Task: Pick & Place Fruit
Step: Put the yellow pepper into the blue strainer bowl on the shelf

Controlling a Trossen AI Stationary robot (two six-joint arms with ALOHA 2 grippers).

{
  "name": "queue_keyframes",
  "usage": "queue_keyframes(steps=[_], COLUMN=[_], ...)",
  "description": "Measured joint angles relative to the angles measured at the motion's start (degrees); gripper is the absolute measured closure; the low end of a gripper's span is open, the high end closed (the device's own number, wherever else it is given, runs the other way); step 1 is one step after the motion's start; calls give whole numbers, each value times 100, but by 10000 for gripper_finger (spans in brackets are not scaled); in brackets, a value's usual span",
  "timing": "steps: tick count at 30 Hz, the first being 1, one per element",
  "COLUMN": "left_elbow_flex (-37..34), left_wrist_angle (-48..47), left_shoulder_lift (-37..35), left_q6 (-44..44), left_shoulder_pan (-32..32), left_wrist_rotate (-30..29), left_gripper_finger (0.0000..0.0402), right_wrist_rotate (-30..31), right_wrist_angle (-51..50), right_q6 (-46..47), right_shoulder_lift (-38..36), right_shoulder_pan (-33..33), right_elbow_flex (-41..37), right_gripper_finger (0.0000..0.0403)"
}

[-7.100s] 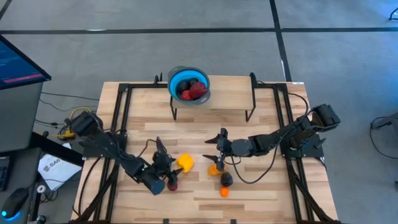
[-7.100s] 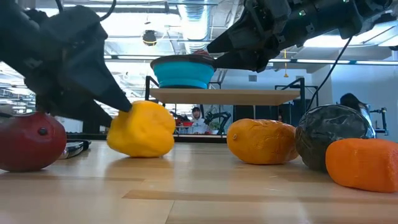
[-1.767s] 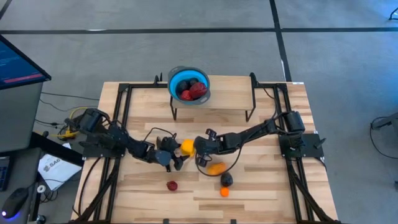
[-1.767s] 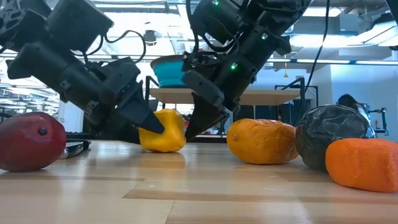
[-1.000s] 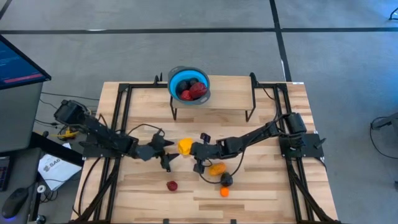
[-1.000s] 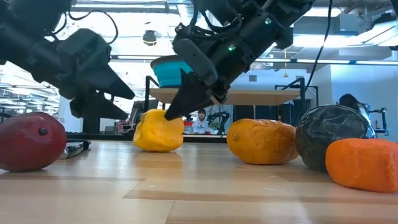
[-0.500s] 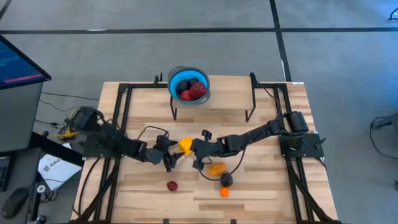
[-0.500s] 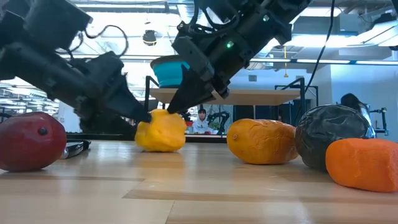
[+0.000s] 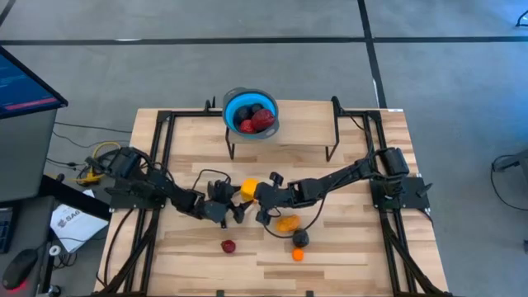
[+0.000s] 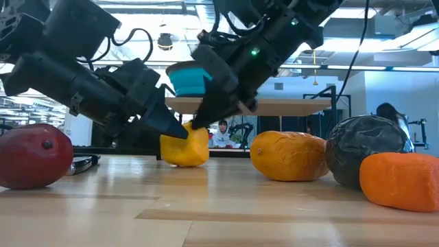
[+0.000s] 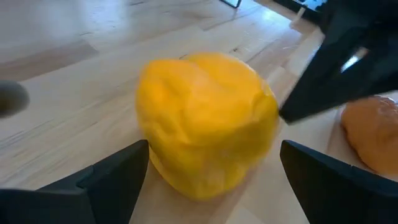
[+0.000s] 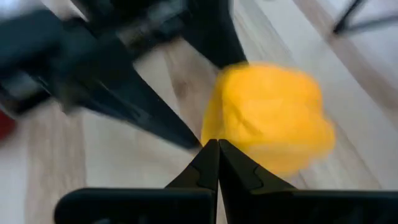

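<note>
The yellow fruit [image 9: 247, 188] lies on the table's middle, resting on its underside [image 10: 185, 162]. My left gripper [image 9: 235, 202] is low at its left side, open, one finger on each side of the fruit [image 11: 205, 124]. My right gripper [image 9: 257, 196] is shut, its tips at the fruit's right side. An orange fruit [image 9: 287, 223], a dark fruit [image 9: 300, 238], a small orange fruit [image 9: 298, 255] and a red fruit [image 9: 228, 246] lie nearer the front edge. The blue bowl [image 9: 228, 115] holds red and dark fruits. My left gripper stands with its fingers [image 11: 118, 180] on either side of the yellow fruit; I cannot tell whether they touch it. My right gripper rests its shut fingertips [image 12: 215, 149] against the yellow fruit's upper side [image 10: 195, 129], slanting down from the table's right. The fruit sits on the table.
The blue bowl stands on a raised wooden shelf [image 10: 247, 105] with black legs at the table's far middle. Black frame rails [image 9: 161, 165] run along both sides. Cables [image 9: 318, 235] trail across the table by the right arm.
My left gripper has moved toward the table's far edge, bringing its open fingers around the yellow fruit. The fruit has shifted a little toward the far edge under my right gripper's shut tips. My right gripper has come down to the fruit and shut.
</note>
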Motion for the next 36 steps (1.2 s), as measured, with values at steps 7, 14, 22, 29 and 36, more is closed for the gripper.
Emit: queue_keyframes(steps=[7, 14, 22, 29, 36], left_elbow_flex=[-2, -7, -63, -198, -513], left_wrist_angle=[16, 35, -54, -1502, -2089], left_shoulder_lift=[0, 0, -140, -1326, -2569], left_q6=[-2, 11, 167, -21, 14], left_shoulder_pan=[-2, -2, -11, -108, -134], left_wrist_rotate=[48, 40, 676, 1267, 1080], left_gripper_finger=[46, 46, 46, 46, 46], right_wrist_rotate=[200, 406, -175, -386, -347], right_wrist_angle=[-1206, -1039, -588, 249, 933], right_q6=[644, 708, 650, 516, 496], right_shoulder_lift=[-546, 19, 296, 326, 329], right_shoulder_pan=[4, -337, -429, -56, 25], right_elbow_flex=[7, -6, -9, -11, 0], right_gripper_finger=[403, 403, 403, 403, 403])
